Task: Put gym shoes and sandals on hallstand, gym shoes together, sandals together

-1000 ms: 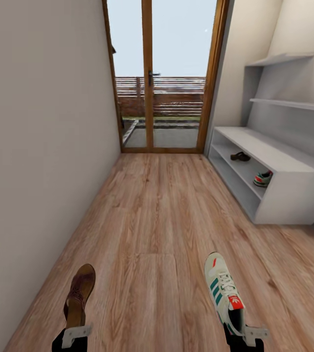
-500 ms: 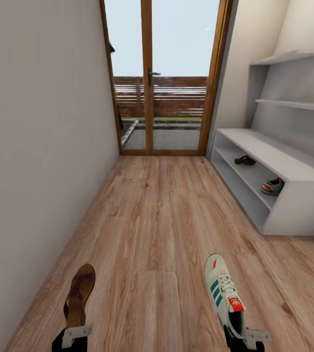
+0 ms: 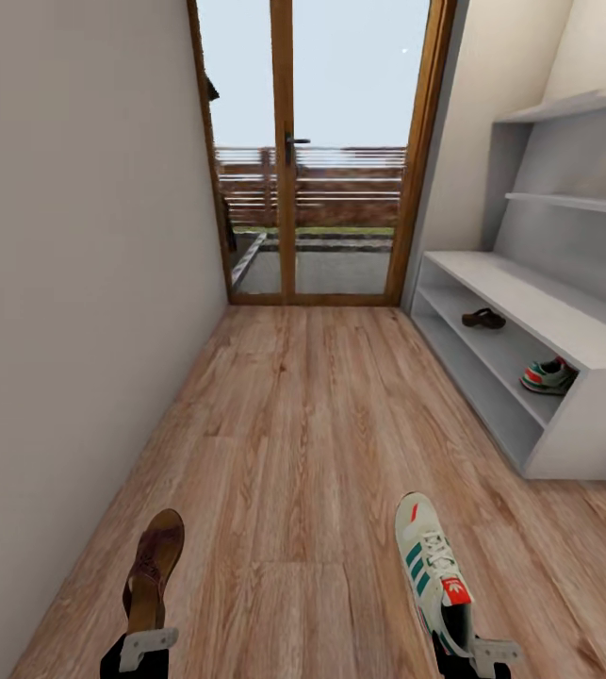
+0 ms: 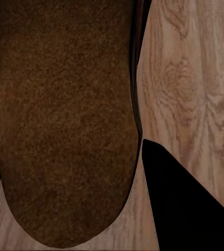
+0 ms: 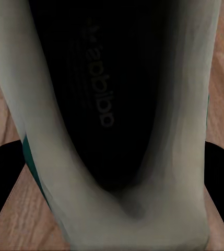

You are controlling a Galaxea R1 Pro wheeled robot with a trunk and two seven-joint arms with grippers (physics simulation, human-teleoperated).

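In the head view my left gripper is shut on the heel of a dark brown sandal, held toe-forward above the corridor floor. My right gripper is shut on the heel of a white gym shoe with green stripes. The left wrist view looks along the sandal's brown footbed, with a dark finger beside it. The right wrist view looks into the gym shoe's dark inside. At the right stands the hallstand; its upper open shelf holds another sandal and another gym shoe, well apart.
A plain wall runs close along the left. A wood-framed glass door closes the far end of the corridor. Two staggered wall shelves hang above the hallstand's bench. Bare planks stretch ahead between the wall and the hallstand.
The whole view has shifted: the camera moved forward, so the hallstand slid right and looms larger. Both held shoes keep their place in the view and both grippers stay shut.
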